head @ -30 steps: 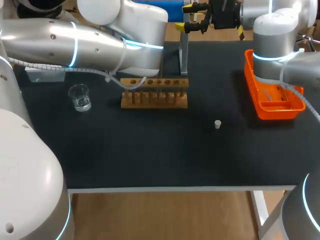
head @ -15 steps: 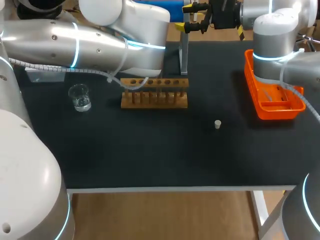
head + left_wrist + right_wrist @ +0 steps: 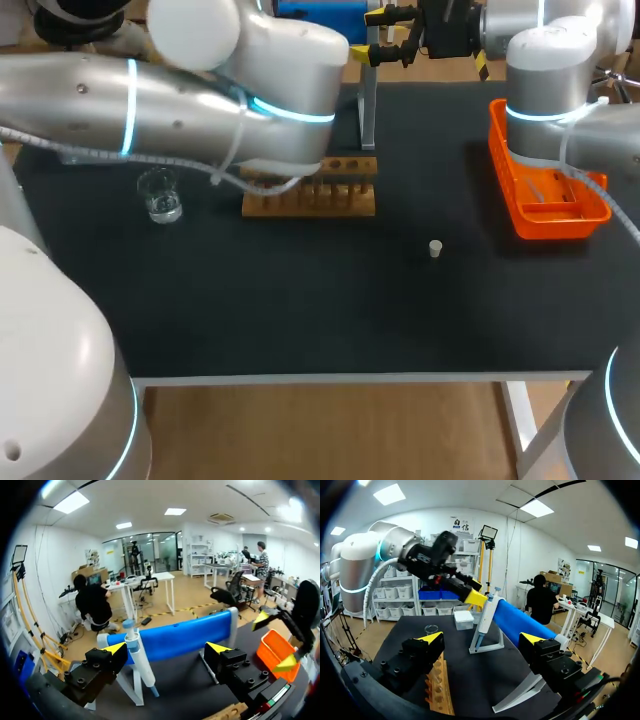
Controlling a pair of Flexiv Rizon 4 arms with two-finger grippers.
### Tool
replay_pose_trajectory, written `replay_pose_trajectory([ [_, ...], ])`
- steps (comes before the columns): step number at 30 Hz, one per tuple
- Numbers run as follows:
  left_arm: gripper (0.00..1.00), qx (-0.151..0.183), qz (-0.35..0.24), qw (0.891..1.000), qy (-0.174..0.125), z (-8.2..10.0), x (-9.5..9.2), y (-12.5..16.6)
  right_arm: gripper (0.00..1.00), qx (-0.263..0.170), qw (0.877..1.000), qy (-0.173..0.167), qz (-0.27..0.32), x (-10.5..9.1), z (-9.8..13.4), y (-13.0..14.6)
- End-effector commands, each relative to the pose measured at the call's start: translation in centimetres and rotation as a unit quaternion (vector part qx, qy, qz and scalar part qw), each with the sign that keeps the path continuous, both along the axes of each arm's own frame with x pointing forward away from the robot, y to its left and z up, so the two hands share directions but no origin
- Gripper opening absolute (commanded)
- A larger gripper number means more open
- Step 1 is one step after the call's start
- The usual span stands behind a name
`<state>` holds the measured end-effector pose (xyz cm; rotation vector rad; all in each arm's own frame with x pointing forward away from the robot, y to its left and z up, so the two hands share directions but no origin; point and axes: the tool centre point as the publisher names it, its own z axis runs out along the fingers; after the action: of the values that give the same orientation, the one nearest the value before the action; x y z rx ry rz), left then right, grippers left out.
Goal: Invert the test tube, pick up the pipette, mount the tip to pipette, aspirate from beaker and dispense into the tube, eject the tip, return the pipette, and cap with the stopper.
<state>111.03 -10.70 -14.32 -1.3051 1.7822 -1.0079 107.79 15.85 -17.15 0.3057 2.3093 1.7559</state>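
The wooden tube rack point(image 3: 330, 195) stands mid-table, its left half hidden under my left arm; I cannot make out the test tube. My left gripper point(image 3: 166, 648) hangs open and empty behind the rack point(image 3: 235, 712), facing the blue-and-white pipette point(image 3: 137, 655) on its stand. That gripper point(image 3: 462, 587) also shows beside the pipette's top in the right wrist view. My right gripper point(image 3: 385, 33) is open at the back, level with the pipette point(image 3: 485, 617). The glass beaker point(image 3: 160, 195) sits at the left. A small white stopper point(image 3: 435, 248) lies right of the middle.
An orange tip tray point(image 3: 545, 185) stands at the right edge under my right arm. The pipette stand point(image 3: 368, 100) rises just behind the rack's right end. Bare black tabletop point(image 3: 300, 300) runs from the rack to the front edge.
My left arm has shifted right and up, now covering more of the rack's left half. The right arm, beaker, stopper and tray have stayed put.
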Motion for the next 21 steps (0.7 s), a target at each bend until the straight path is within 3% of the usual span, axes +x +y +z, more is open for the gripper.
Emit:
replay_pose_trajectory([
  [1, 1.00, -0.023, -0.134, 0.990, -0.040, 1.5, -6.0, 1.8, 1.00, -0.002, 1.000, 0.001, 0.002, 0.0, 0.1, -0.1],
  [11, 1.00, -0.039, -0.270, 0.961, -0.053, 1.6, -12.3, 2.2, 1.00, -0.002, 1.000, 0.001, 0.002, 0.0, 0.1, -0.1],
  [21, 1.00, -0.038, -0.369, 0.928, -0.031, -0.9, -14.6, 1.0, 1.00, -0.002, 1.000, 0.001, 0.002, 0.0, 0.1, -0.1],
])
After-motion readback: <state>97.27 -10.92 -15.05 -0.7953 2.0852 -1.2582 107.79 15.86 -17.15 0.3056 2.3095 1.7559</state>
